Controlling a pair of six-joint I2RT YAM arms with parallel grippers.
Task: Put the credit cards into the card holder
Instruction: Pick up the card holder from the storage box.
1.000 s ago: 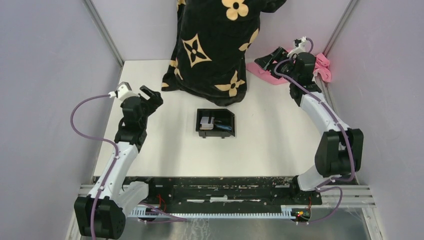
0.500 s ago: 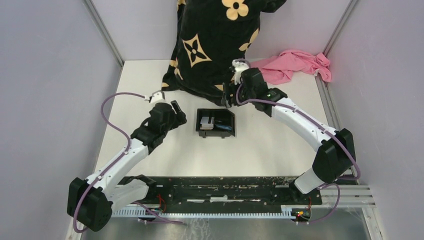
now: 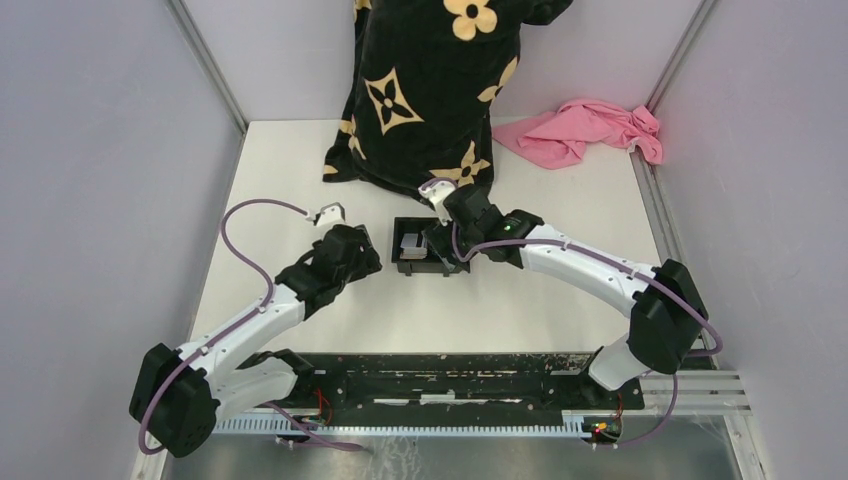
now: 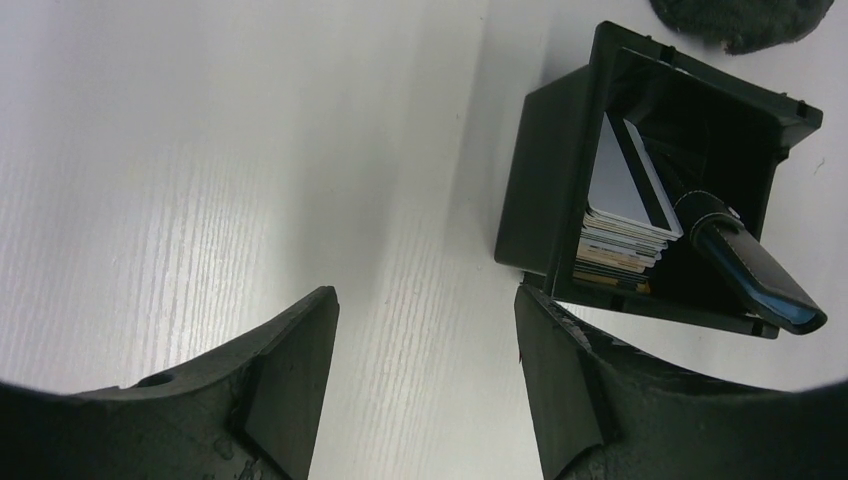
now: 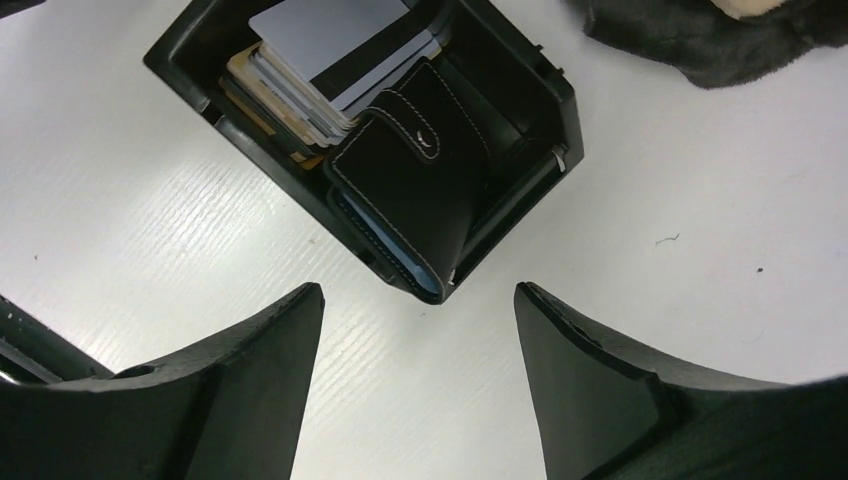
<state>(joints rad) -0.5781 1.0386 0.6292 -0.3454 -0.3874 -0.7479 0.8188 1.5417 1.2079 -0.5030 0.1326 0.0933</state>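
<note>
**Position.** Both arms reach to the black tray (image 4: 530,180) at mid-surface. The right end effector (image 5: 418,300) hangs directly above it. The left end effector (image 4: 425,310) sits just beside its left wall, over bare surface (image 5: 150,250).

**End effectors.** Both stand wide and neither holds anything.

**Task items.** The card holder (image 5: 410,190) is folded shut and leans tilted inside the tray, with one end propped on the rim. The credit cards (image 5: 330,40) lie stacked in the tray next to it, touching it, with a whitish-grey card on top. A blue edge shows at the holder's lower end. I cannot tell whether that is a card or the lining.

**Step in hand, my judgement.** The holder has to come out of the tray first.

**Recommended handling.**
- I lower the right end effector squarely over the raised end and close across the holder's narrow faces, clear of the tray wall.
- I lift it straight up so the stack is not dragged along.
- I keep the left end effector beside the tray to brace it if it slides.
</note>
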